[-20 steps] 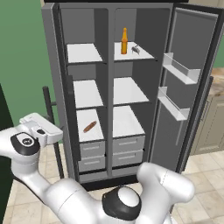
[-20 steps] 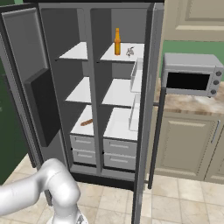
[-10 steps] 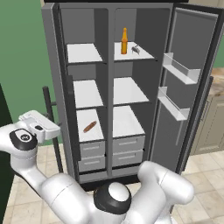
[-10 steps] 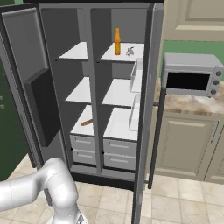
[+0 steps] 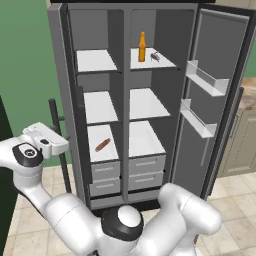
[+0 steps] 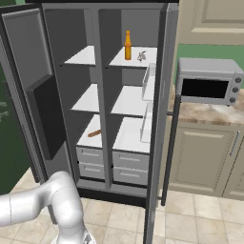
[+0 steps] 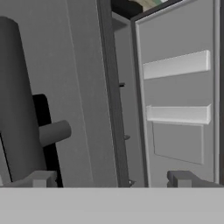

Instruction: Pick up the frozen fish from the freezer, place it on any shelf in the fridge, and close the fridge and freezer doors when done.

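In the left base view the frozen fish (image 5: 155,56) sits in the upper middle of the frame, on the top shelf (image 5: 162,63) of the wider compartment, the fridge (image 5: 150,100), just right of the orange bottle (image 5: 142,47); the gripper (image 5: 46,140) is at the left edge, low, outside the freezer door's handle (image 5: 59,145), so the fish lies up and to the right of the hand and well apart from it. Judging by that, the placing is already done and the coming move concerns the doors, with the freezer door nearest the hand. The fish is too small here to tell which way its long axis runs. A reddish-brown sausage-shaped item (image 5: 102,145) lies on the freezer's (image 5: 97,110) lowest shelf. In the right base view the fish (image 6: 141,56) is again at upper centre beside the bottle (image 6: 127,45), both doors stand swung out, and the freezer door (image 6: 33,90) with its black dispenser panel fills the left; the arm's end is cut off at the lower left. In the hand view the dark bar handle (image 7: 17,105) rises at left, close before the fingertips (image 7: 41,178), which stand wide apart with nothing between them; the fridge door (image 7: 179,96) with pale bins shows at right.
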Available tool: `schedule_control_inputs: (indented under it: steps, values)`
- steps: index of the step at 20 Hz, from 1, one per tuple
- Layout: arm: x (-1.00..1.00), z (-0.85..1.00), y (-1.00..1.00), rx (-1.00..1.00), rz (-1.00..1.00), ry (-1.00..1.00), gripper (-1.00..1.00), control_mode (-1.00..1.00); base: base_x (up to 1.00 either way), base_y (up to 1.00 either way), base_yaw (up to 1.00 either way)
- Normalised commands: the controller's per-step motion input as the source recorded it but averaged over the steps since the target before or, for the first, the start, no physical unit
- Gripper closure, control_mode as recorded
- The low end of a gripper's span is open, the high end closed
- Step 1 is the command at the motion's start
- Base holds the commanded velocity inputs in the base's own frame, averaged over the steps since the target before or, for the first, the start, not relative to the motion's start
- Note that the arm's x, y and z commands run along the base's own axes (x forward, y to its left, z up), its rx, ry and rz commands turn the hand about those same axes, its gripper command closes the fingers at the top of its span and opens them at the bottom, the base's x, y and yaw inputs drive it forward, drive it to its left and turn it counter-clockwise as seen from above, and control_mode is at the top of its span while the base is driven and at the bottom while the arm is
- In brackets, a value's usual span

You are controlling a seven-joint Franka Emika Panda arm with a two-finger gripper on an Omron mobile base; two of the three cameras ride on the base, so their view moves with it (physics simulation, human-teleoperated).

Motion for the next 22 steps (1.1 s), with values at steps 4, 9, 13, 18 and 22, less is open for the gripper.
schedule_control_inputs:
  steps: [4,9,13,18,22]
  values:
    - [0.07,0.0,-0.19,0.0,0.0,0.0,-1.0,-1.0,0.0,0.0,0.0]
    - [0.19,0.0,-0.06,0.0,0.0,0.01,-1.0,-1.0,0.0,0.0,0.0]
    - [0.28,0.0,-0.04,0.0,0.0,0.02,-1.0,-1.0,0.0,0.0,0.0]
    - [0.19,0.0,0.0,-0.03,0.0,0.01,-1.0,-1.0,0.0,0.0,0.0]
    - [0.17,0.0,0.0,-0.03,0.0,0.0,-1.0,-1.0,0.0,0.0,0.0]
